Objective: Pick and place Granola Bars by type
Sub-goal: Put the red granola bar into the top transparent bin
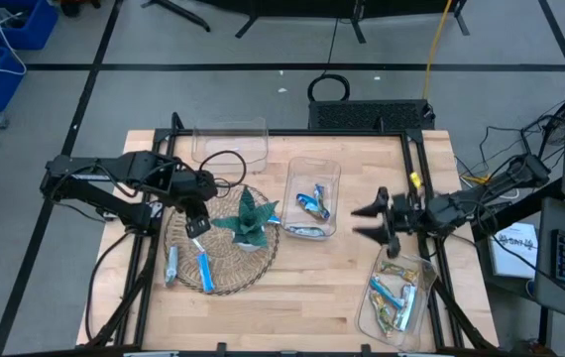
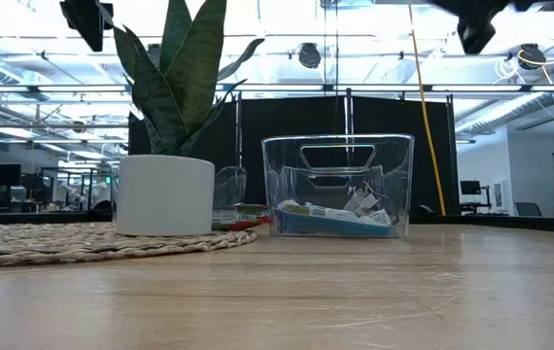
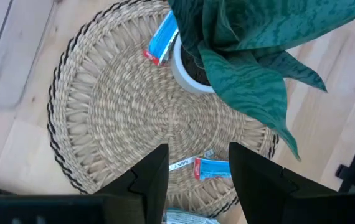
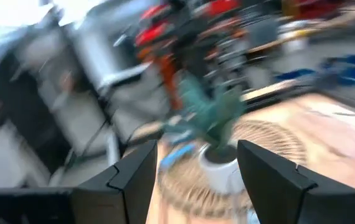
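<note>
You are between picks, by the look of it: the left gripper [image 1: 199,226] hangs open and empty above the woven mat [image 1: 188,260], holding and touching nothing. Just ahead of its fingers [image 3: 149,174] lies a blue granola bar [image 3: 213,168] on the mat, with another blue bar [image 3: 162,40] farther on, tucked against the white pot [image 3: 184,68] of the snake plant [image 1: 250,218]. Your next move likely calls for lowering straight onto the nearer bar, jaws astride its narrow width, keeping clear of the leaves. The right gripper [image 1: 377,224] is moving, part open and empty, with the near clear bin [image 1: 416,312] beside it and the middle clear bin [image 1: 307,169] ahead of its fingertips, both holding sorted bars.
</note>
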`<state>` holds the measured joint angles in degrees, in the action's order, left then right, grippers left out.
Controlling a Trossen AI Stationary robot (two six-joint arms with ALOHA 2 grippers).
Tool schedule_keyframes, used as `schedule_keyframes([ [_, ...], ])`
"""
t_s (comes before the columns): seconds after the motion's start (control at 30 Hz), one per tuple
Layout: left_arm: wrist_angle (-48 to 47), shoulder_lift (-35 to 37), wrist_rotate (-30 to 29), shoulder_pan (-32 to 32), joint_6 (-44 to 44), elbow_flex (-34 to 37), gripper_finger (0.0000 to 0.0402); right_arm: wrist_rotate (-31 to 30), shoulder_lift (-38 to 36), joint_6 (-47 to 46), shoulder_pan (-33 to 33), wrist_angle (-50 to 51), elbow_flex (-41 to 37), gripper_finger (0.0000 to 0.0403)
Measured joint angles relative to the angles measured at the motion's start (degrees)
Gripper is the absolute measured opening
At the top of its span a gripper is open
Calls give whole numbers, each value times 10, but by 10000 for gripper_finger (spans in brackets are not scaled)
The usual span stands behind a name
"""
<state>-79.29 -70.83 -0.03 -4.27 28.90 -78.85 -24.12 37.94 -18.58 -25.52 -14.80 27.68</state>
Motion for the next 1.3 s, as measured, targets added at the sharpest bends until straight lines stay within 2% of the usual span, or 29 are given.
schedule_keyframes([
  [0.07, 0, 0, 0, 0, 10, 0, 170, 42, -9, 44, -10, 1, -6, 215],
  [0.27, 1, 0, 0, 0, 32, 0, 170, 50, -94, 44, -42, -2, -74, 215],
  [0.47, 1, 0, 0, 0, 5, 0, 170, 108, -181, 53, -55, 1, -138, 215],
  [0.67, 5, 0, -10, 13, 32, 0, 170, 109, -230, 57, -55, 1, -187, 215],
  [0.93, 78, 43, -39, 4, -44, 1, 170, 109, -270, 44, -55, 1, -223, 215],
  [1.1, 74, 120, -56, 4, -8, 70, 170, 135, -288, 8, -55, 1, -250, 215],
  [1.3, 94, 203, -54, 4, 92, 177, 170, 154, -298, 4, -55, -6, -259, 215],
])
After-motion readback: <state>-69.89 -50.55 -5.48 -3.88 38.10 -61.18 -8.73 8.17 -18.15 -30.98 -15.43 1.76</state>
